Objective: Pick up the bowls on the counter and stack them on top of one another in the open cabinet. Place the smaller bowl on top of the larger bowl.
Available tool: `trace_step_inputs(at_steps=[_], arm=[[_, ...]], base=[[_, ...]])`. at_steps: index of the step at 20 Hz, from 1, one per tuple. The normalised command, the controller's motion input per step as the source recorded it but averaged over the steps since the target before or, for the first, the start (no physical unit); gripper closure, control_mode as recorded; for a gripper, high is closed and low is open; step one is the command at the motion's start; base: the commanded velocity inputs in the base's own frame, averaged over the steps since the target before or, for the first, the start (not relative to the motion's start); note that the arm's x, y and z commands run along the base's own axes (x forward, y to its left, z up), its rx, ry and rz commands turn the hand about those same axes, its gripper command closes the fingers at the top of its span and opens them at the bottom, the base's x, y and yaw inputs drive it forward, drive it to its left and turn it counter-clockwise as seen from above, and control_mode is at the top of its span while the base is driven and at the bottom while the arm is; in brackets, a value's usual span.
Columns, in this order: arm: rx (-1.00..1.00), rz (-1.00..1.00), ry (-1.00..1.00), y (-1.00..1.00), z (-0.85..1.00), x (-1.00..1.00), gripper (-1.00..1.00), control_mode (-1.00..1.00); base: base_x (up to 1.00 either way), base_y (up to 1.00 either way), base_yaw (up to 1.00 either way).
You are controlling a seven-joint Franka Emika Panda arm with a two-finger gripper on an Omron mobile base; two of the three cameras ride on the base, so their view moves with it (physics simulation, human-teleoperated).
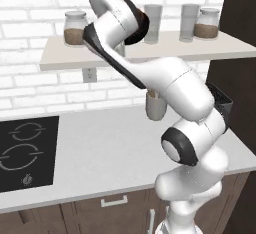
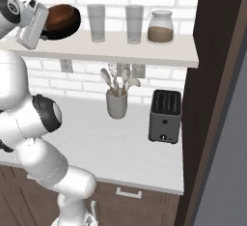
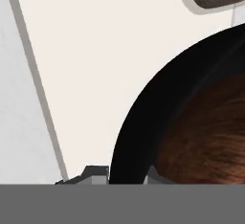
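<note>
The reddish-brown smaller bowl (image 2: 60,13) sits nested inside the black larger bowl (image 2: 65,31) near the middle of the pale shelf (image 2: 144,49). My gripper (image 2: 42,20) reaches in from the left at their near rim. In the hand view the gripper (image 3: 125,175) has its tips close together astride the rim, with the black bowl (image 3: 143,122) curving up between them and the brown bowl (image 3: 210,137) just inside. From the left base view the arm hides most of the bowls (image 1: 140,25). The counter (image 1: 100,148) below holds no bowl.
Two tall glasses (image 2: 97,22) (image 2: 134,23) and a jar (image 2: 160,27) stand on the shelf right of the bowls; another jar (image 1: 75,28) stands left. On the counter are a utensil cup (image 2: 116,102), a toaster (image 2: 165,116) and the hob (image 1: 25,153). A dark tall cabinet (image 2: 217,99) bounds the right.
</note>
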Motion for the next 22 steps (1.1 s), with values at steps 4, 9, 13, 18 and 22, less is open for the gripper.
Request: trace_step_inputs(at_steps=[4,9,13,18,22], arm=[[-0.03,0.0,0.05,0.01,-0.22,0.93,-1.0,-1.0],[0.0,0.0,-0.01,-0.01,-0.01,-0.09,-1.0,-1.0],[0.05,0.0,-0.2,-0.24,-0.03,-0.94,-1.0,-1.0],[0.05,-0.05,-0.29,-0.63,-0.59,-1.0,-1.0,-1.0],[0.01,0.0,-0.19,-0.71,-0.99,-1.0,-1.0,-1.0]], base=[[0.0,0.0,0.0],[0.0,0.0,0.0],[0.0,0.0,0.0],[0.0,0.0,0.0],[0.0,0.0,0.0]])
